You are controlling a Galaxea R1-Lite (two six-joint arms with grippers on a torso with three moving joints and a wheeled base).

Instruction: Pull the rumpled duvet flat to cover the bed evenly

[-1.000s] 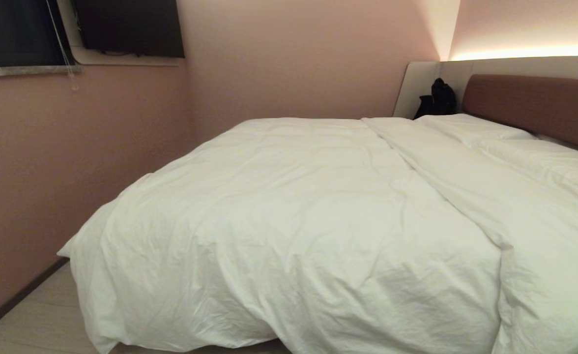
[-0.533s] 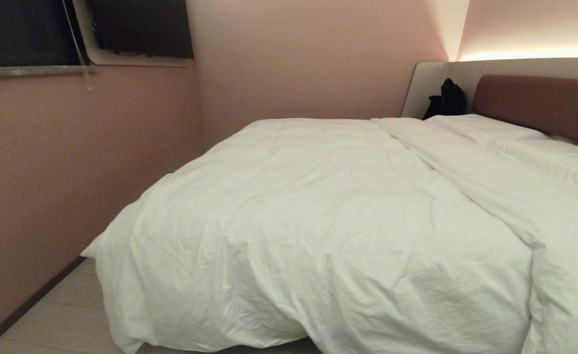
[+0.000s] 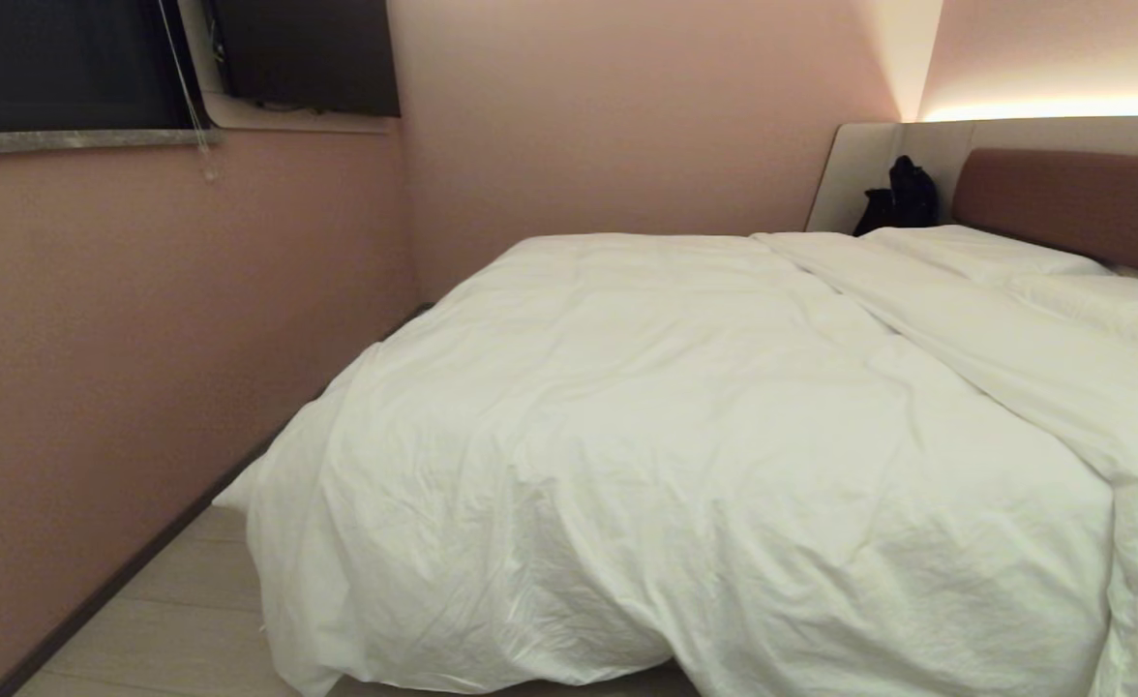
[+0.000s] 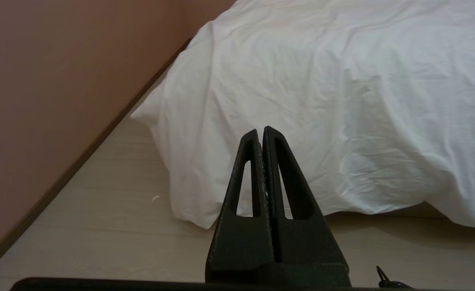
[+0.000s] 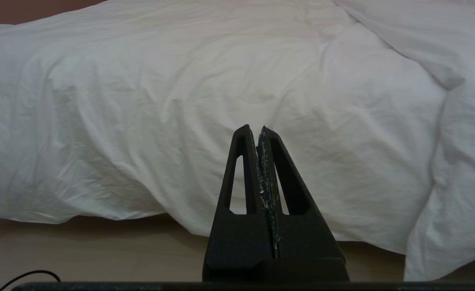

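Head view shows one bed (image 3: pixel 1063 194), seen by its brown headboard at the far right, with one white duvet (image 3: pixel 685 416) lying over it. The duvet covers most of the mattress, wrinkled, and its near edge hangs down over the near side toward the floor (image 3: pixel 163 620); one corner droops at the left, near the pink wall (image 3: pixel 143 339). A long fold runs across the duvet toward the headboard end, where two pillows (image 3: pixel 985 254) lie side by side. One black bag (image 3: pixel 903 196) sits by the pale surround in the far corner. One dark window (image 3: pixel 56 63) and one dark screen (image 3: pixel 308 53) are up on the left wall.

Neither arm shows in the head view. Left wrist view has the left gripper (image 4: pixel 261 130) before the duvet's hanging corner, apart from the cloth, its two fingers pressed together on nothing. Right wrist view has the right gripper (image 5: pixel 257 129) facing the draped near edge, also apart from it, its two fingers pressed together and empty.
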